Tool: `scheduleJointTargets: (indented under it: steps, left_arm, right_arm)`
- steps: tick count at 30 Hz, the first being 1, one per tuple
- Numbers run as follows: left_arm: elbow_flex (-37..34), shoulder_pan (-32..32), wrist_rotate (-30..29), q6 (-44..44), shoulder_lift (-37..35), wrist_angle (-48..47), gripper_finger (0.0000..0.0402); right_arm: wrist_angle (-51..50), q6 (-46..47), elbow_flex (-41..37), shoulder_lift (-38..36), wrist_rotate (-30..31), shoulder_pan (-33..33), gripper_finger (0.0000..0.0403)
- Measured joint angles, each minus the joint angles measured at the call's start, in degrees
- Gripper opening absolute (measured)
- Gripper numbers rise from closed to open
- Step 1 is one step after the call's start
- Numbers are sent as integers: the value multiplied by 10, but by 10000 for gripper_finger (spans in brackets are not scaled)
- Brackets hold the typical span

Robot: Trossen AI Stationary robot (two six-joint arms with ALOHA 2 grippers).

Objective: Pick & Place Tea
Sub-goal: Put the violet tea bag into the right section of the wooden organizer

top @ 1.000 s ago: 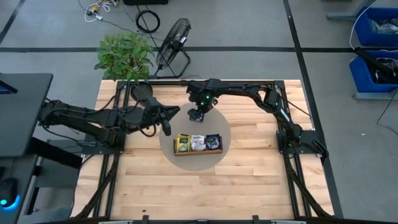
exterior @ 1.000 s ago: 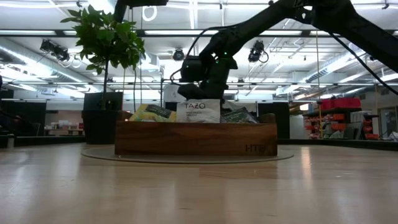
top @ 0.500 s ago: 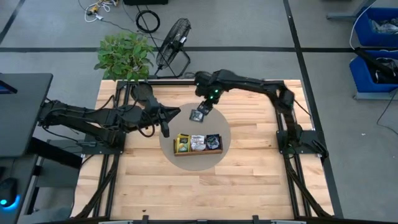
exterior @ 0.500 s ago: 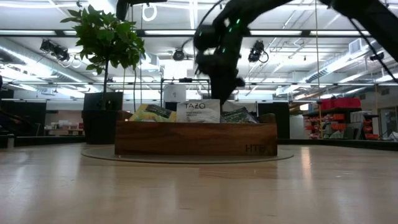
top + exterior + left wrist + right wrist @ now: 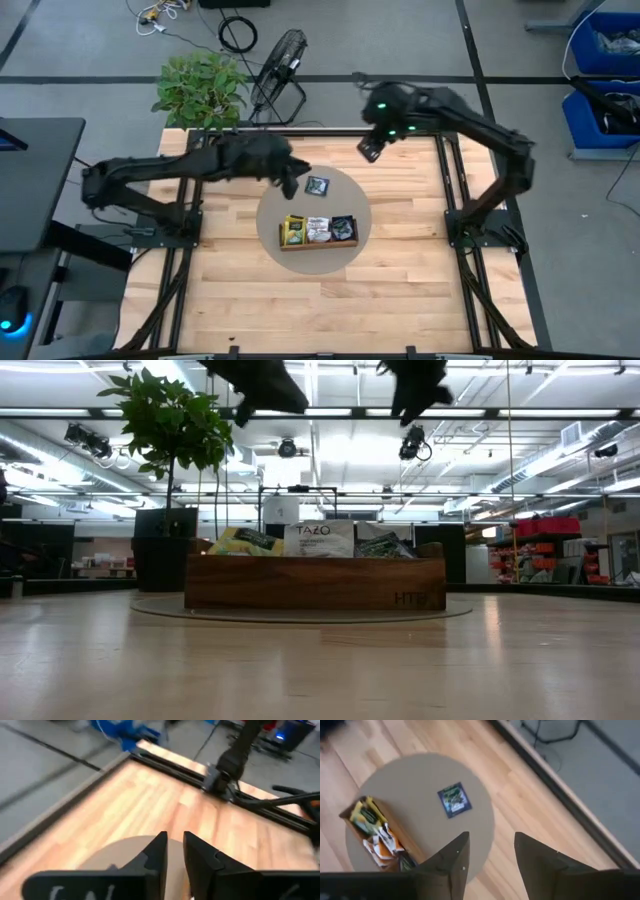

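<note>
One dark green tea packet [image 5: 318, 185] lies flat and alone on the round tan mat [image 5: 355, 205], on the far side of the wooden tray [image 5: 318, 244]. It also shows in the right wrist view [image 5: 455, 800]. The tray holds a yellow [image 5: 293, 232], a white [image 5: 318, 229] and a dark packet [image 5: 343, 227], which stand above its wall in the low view [image 5: 318, 538]. My left gripper [image 5: 293, 180] hangs high just left of the lone packet, fingers nearly together [image 5: 175, 851], empty. My right gripper [image 5: 370, 150] is raised near the far edge, open [image 5: 490, 852], empty.
A potted plant [image 5: 200, 88] and a floor fan [image 5: 280, 60] stand beyond the far edge. Black frame rails [image 5: 455, 200] run along the table's sides. Bare wood lies near of the mat [image 5: 320, 300]. Both grippers sit at the low view's top [image 5: 265, 380], [image 5: 415, 385].
My right gripper was low over the mat with the dark green packet. It has since risen and drawn back toward the far right, leaving the packet flat on the mat. My left arm has lowered slightly and swung right, toward that packet.
</note>
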Motion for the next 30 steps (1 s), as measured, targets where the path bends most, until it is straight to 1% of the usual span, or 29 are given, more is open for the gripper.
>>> scheduleJointTargets:
  steps: [1, 2, 5, 7, 9, 11, 14, 16, 19, 21, 25, 30]
  left_arm:
    - [13, 16, 24, -9, 19, -4, 71]
    - [28, 30, 35, -30, 38, -12, 79]
    - [85, 67, 51, -113, 106, -56, 104]
    - [132, 80, 71, -132, 155, -80, 120]
    - [183, 82, 85, -113, 200, -112, 136]
    - [240, 75, 89, -65, 246, -156, 151]
    - [333, 63, 84, 14, 318, -250, 168]
    - [397, 62, 76, 48, 364, -319, 179]
    - [480, 67, 51, 47, 431, -417, 199]
    - [522, 73, 48, 30, 472, -470, 213]
    - [572, 81, 47, -8, 536, -524, 242]
    - [575, 81, 56, -15, 573, -545, 273]
  right_arm:
    - [-4, 6, 0, -15, 8, 0, 168]
    - [-9, 11, 0, -28, 18, 0, 170]
    - [-21, 31, 0, -60, 49, 0, 178]
    - [-31, 41, 0, -76, 67, 0, 182]
    - [-44, 48, 0, -89, 85, 0, 186]
    - [-53, 51, 0, -98, 97, 0, 189]
    - [-65, 59, 0, -104, 98, 0, 190]
    - [-76, 62, 0, -105, 98, 0, 190]
    - [-94, 62, 0, -105, 98, 0, 190]
    - [-95, 62, 0, -105, 98, 0, 190]
    - [-95, 62, 0, -105, 98, 0, 190]
    - [-93, 62, 0, -105, 98, 0, 190]
